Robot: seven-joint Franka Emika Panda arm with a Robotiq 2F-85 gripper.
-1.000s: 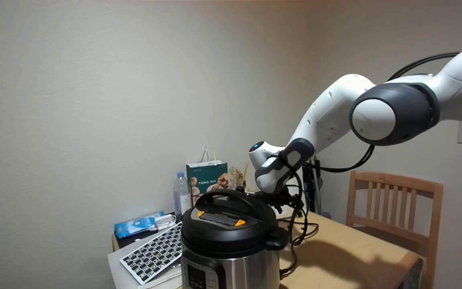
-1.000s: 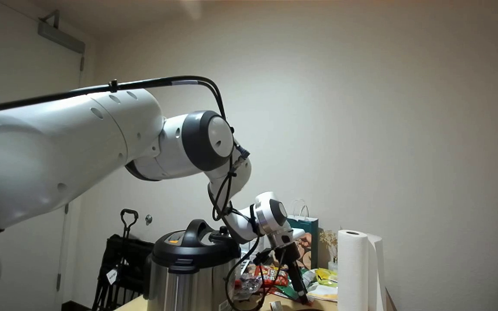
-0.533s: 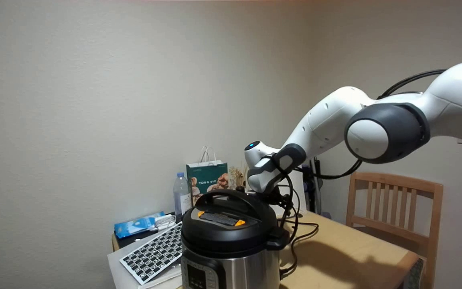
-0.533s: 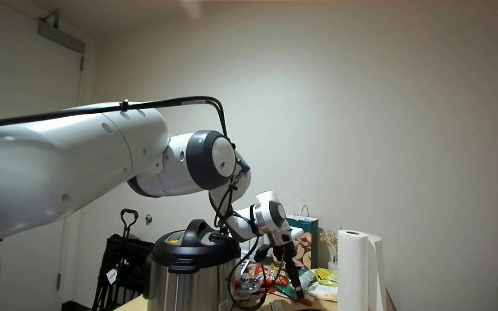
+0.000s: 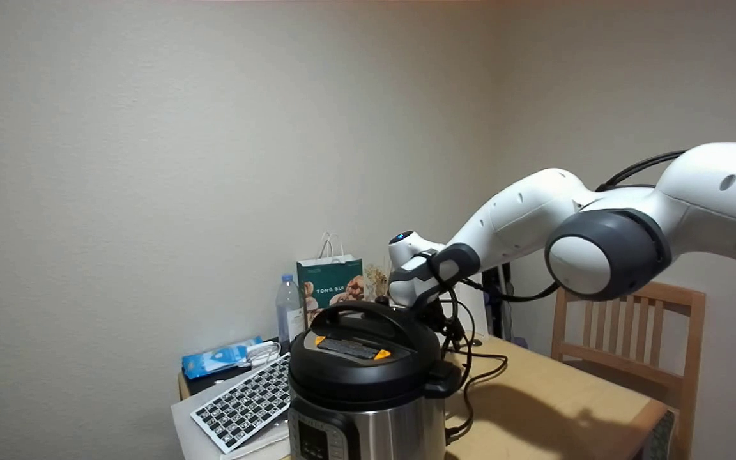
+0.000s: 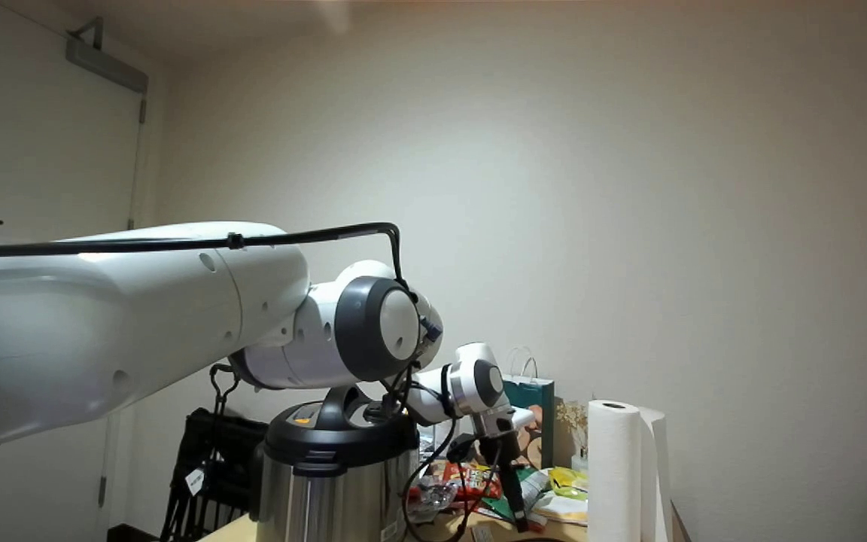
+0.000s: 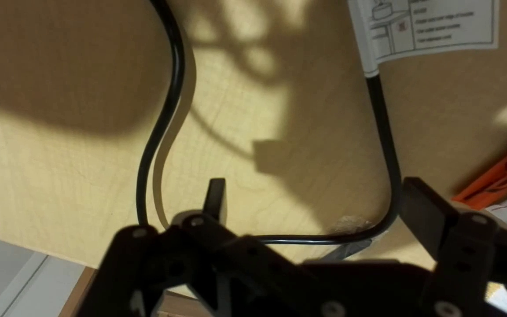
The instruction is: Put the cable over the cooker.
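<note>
The gripper (image 7: 315, 193) is found above the table (image 7: 60, 176), with its jaws spread wide. In the wrist view, a length of the black cable (image 7: 387, 136) is framed across the gap, with its bend set just beside one jaw; whether contact is made cannot be told. A white label (image 7: 438, 24) is wrapped around the cable. In an exterior view, the cable is traced from low on the side of the cooker (image 5: 371, 383) onto the table. The cooker is shown upright in both exterior views.
</note>
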